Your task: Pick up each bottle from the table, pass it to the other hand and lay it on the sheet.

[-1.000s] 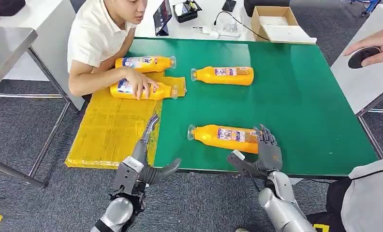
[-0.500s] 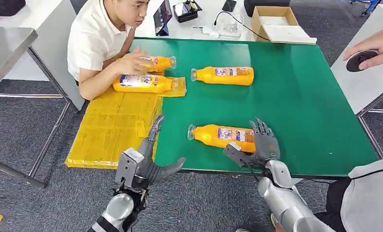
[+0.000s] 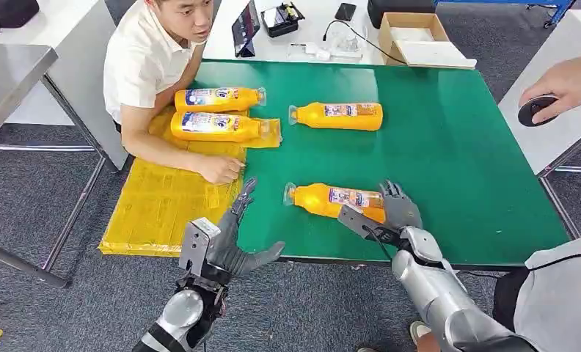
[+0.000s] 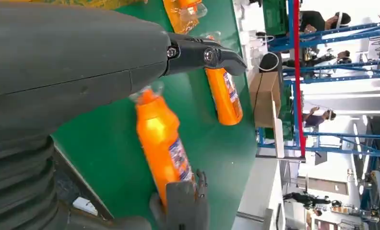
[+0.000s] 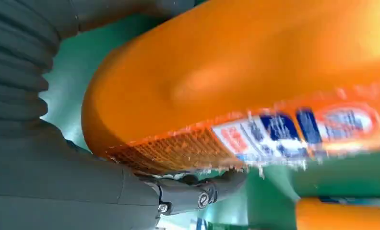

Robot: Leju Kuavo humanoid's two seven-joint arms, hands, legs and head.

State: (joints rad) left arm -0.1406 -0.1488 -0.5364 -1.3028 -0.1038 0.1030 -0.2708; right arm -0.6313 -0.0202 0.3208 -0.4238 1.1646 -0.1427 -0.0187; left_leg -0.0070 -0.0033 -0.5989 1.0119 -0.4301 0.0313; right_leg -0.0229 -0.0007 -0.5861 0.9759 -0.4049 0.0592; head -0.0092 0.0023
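Observation:
An orange bottle point(image 3: 324, 199) lies on its side near the front of the green table point(image 3: 449, 147), cap pointing left. My right hand point(image 3: 392, 214) grips its base end, fingers over the far side and thumb point(image 3: 355, 220) across the near side. In the right wrist view the bottle point(image 5: 236, 86) sits against the palm with the thumb point(image 5: 197, 194) above it. My left hand point(image 3: 227, 238) is open at the front edge, beside the yellow sheet point(image 3: 163, 205). Two bottles point(image 3: 216, 126) lie at the sheet's far end. Another bottle point(image 3: 339, 115) lies on the table further back.
A person in a white shirt sits at the table's left, one hand point(image 3: 224, 169) resting on the sheet. Another person's hand point(image 3: 566, 84) holds a dark round thing at the right. A cardboard box point(image 3: 412, 33) and small items stand beyond the table's far edge.
My right hand has closed round the near bottle's base and nudged it slightly away. The person's hand left the two bottles and came down on the sheet. My left hand stayed at about the same height.

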